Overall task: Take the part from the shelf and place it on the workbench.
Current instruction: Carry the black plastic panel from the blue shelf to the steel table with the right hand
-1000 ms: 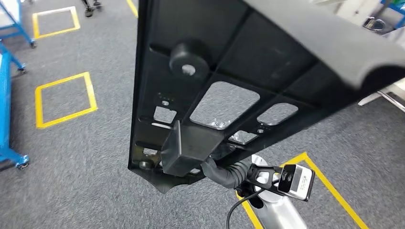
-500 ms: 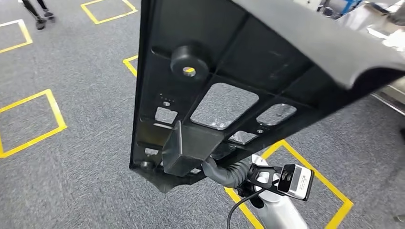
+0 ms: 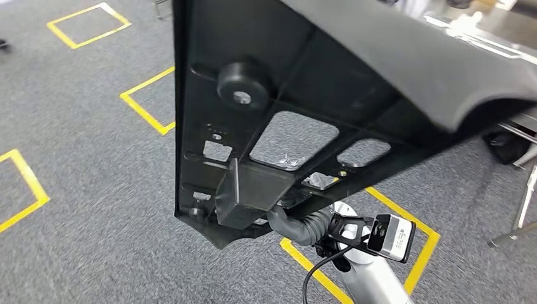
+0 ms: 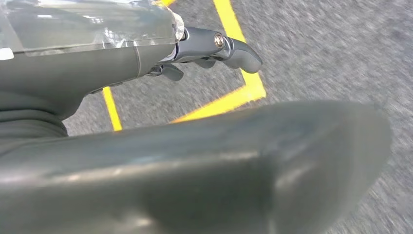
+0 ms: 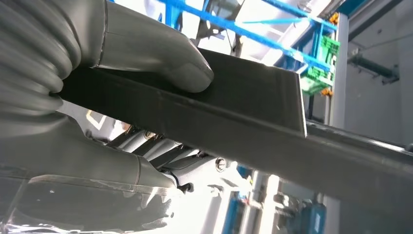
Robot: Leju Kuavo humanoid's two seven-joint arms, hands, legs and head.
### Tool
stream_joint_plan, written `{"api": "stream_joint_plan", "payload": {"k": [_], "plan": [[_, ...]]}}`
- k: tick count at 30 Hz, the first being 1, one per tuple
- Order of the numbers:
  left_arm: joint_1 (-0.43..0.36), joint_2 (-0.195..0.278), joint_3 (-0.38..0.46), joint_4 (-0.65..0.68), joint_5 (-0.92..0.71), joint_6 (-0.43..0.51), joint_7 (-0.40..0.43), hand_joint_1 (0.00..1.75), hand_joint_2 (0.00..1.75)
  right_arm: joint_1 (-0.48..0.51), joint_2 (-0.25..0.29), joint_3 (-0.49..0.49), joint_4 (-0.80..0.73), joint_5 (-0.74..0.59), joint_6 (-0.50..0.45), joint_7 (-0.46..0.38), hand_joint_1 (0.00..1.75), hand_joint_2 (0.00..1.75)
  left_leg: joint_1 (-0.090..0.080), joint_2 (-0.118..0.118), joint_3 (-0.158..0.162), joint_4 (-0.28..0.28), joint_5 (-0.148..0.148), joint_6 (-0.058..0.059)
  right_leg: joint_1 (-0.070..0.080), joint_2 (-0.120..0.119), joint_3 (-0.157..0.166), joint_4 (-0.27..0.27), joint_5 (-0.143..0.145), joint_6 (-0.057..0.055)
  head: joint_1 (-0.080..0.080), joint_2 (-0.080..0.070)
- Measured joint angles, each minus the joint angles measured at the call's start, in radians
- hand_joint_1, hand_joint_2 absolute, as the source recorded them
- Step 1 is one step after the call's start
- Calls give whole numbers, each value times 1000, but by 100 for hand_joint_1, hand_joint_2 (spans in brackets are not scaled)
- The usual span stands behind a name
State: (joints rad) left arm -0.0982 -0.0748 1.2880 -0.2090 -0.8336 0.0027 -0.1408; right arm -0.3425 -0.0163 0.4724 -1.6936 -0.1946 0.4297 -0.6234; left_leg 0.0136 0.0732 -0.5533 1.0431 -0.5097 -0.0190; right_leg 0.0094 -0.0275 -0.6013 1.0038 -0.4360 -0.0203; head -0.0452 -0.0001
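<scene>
The robot carries a large black plastic part high in front of its body, tilted so its ribbed underside faces the head camera. The panel has several cut-out windows, a round boss near its upper left, and a box-shaped bracket low on its near side. The right hand grips the part at its lower edge: in the right wrist view the thick grey thumb presses on one face of a flat flange while the darker fingers wrap the other face. In the head view the right hand sits just beneath the bracket, mostly hidden by the panel.

The left hand hangs over the grey carpet floor, its fingers gently curled and apart with nothing between them; a broad blurred grey shape lies across the near part of that view.

Yellow tape squares mark the carpet to the left and below the part. At the upper right, past the panel's long curved edge, a metal table stands close by, with metal legs at the right border.
</scene>
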Motion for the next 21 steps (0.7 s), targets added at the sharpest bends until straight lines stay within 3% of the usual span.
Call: {"api": "stream_joint_plan", "payload": {"k": [2,4,5,6,7,9,11,13,15,17,18,20,21], "plan": [[2,0,0,0,1,0,0,0,0,-4,2,0,2,-1,1,0,150,175,3,-51,-45,99,-52,-5,-4,21,6,-6,2,-7,0,0],[8,1,0,0,1,0,0,0,0,-3,3,1,5,-1,2,0,150,175,5,-64,-109,218,-97,-10,-4,47,6,-5,0,-10,0,0],[10,1,0,0,1,0,0,0,0,-3,3,2,7,-1,2,0,150,175,6,-64,-127,243,-96,-13,-5,61,6,-3,-1,-10,0,0],[10,2,0,0,1,0,0,0,0,-2,3,2,8,-1,2,0,150,175,8,-65,-125,228,-73,-16,-7,76,6,1,-3,-7,0,0],[9,2,0,0,1,0,0,0,0,-2,3,2,9,-1,2,1,150,175,12,-70,-107,178,-35,-19,-10,90,6,7,-6,-3,0,0],[7,1,0,0,1,0,0,0,0,-3,3,2,10,-1,2,1,150,175,20,-109,-52,54,21,-24,-13,114,2,26,-17,10,0,0],[6,1,0,0,2,-2,0,0,0,-5,3,3,10,-1,1,1,150,175,23,-141,-28,6,26,-16,-15,135,-9,38,-21,22,1,0],[4,0,0,0,3,-6,1,0,0,-5,2,3,12,-2,-1,2,150,175,20,-131,-29,5,27,0,-18,153,-16,37,-17,33,1,0],[3,-1,0,0,2,-11,0,0,0,-6,-1,0,13,-4,-3,1,150,175,20,-109,-25,-3,30,14,-16,121,-28,58,-29,43,1,0],[5,-1,0,0,-2,-14,-1,0,0,-7,-2,-3,14,-6,-3,1,150,175,17,-84,-22,-7,30,25,-15,61,-75,152,-76,49,1,0],[7,-1,0,0,-4,-15,-2,0,0,-6,-3,-5,15,-7,-4,2,150,175,14,-71,-21,-8,29,29,-16,44,-110,218,-103,51,1,0],[9,-1,0,0,-11,-16,-2,0,0,0,-6,-11,15,-7,-10,4,150,175,10,-45,-20,-8,25,32,-17,34,-159,306,-124,51,1,0],[9,-1,-1,0,-14,-17,-2,0,0,4,-7,-15,15,-7,-14,6,150,175,9,-33,-18,-8,23,32,-16,32,-158,301,-109,48,1,0]]}}
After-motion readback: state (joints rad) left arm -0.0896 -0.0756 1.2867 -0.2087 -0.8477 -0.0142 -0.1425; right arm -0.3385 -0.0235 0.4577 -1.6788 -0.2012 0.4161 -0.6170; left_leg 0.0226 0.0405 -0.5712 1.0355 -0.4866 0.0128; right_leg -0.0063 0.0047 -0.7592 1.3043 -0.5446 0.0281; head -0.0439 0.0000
